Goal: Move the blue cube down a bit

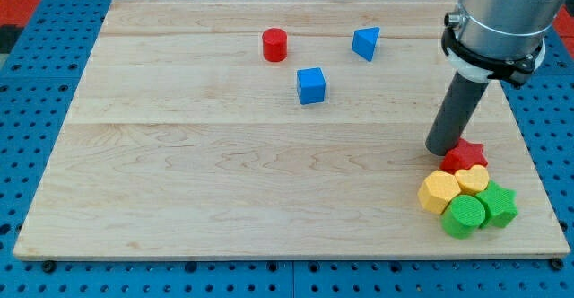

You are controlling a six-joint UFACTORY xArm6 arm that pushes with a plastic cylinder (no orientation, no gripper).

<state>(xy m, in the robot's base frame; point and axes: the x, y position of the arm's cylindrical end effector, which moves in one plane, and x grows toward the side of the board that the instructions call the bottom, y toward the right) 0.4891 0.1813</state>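
Resting on the table [179,181], my tip [442,148] touches the red star [465,156] at right, well apart from the blue cube [311,85] far-centre; there are no fingers

Wooden board [179,181] with blue cube [311,85], red cylinder [274,44], blue triangle [365,42], lower-right cluster [466,193].

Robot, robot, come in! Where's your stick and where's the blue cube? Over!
My tip at view's right, touching the red star. Blue cube far off to its upper left, untouched. Nothing below the cube. Over.
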